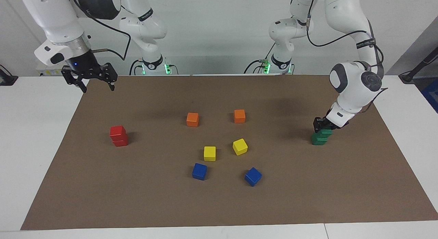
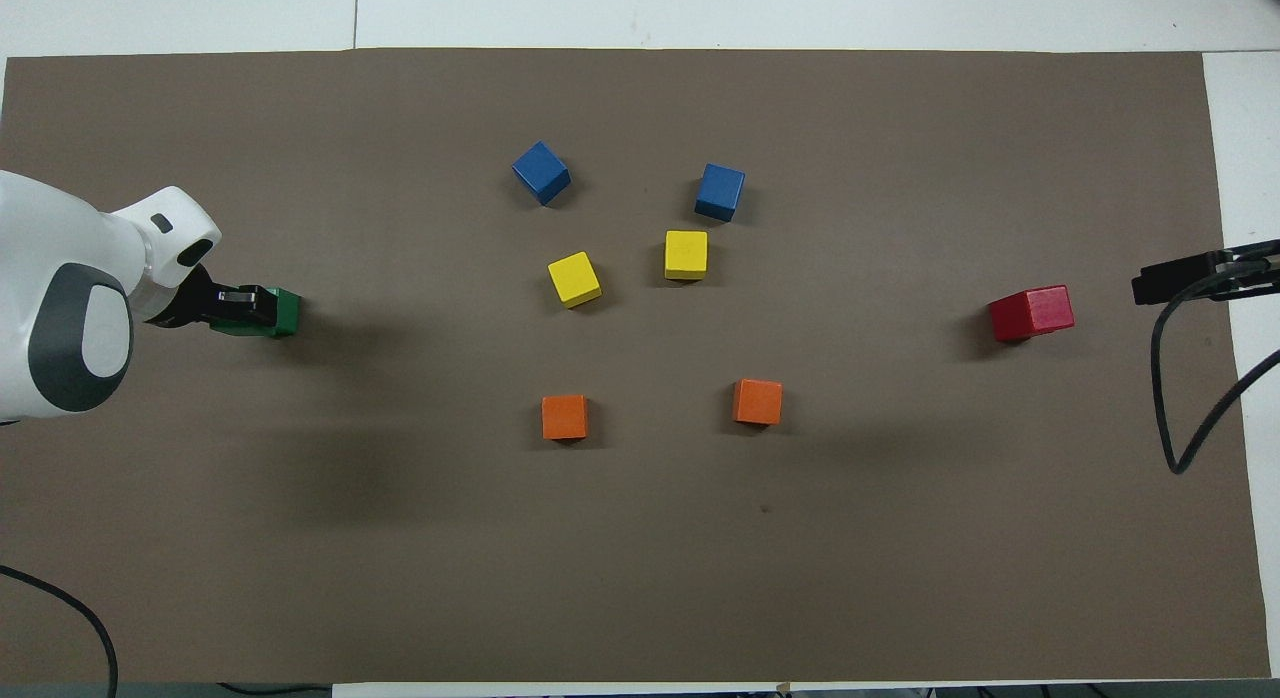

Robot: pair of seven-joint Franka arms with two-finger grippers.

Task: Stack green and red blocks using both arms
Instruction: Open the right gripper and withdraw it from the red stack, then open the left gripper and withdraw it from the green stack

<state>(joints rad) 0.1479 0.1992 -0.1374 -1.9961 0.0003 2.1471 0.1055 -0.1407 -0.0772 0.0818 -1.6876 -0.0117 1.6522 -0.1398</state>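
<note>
Table [image 1: 20, 129]: white and wide. It holds everything.
Brown mat [image 1: 219, 204]: lies flat on the table. All the cubes sit on it.
Right arm [image 1: 54, 13]: lifted high at its own end of the table. I think it is up there to keep clear of its pile.
Left arm [image 1: 356, 85]: bent low at its own end, reaching down to the green pile.
Right gripper [image 1: 97, 85]: wide open and holding nothing. It hangs over the mat's edge at the right arm's end.
Left gripper [image 1: 321, 125]: right at the top green block. I cannot tell if it is squeezing the block or has let go.
Red blocks: the top red block [image 1: 117, 130] sits on the lower red block [image 1: 120, 141], a little off to one side. The pile stands alone at the right arm's end of the mat. This half looks done.
Green blocks: the top green block [image 1: 325, 132] sits on the lower green block [image 1: 319, 140], also a bit off. The pile is at the left arm's end. It looks built, but the arm must back off gently so it does not tip.
Why two ends: each pile is close to its own arm, so the arms likely do not bump.
Other cubes: two orange cubes [image 1: 192, 119], two yellow cubes [image 1: 209, 153] and two blue cubes [image 1: 199, 171] sit in the middle, apart from each other. Orange is nearest the robots, blue farthest.
</note>
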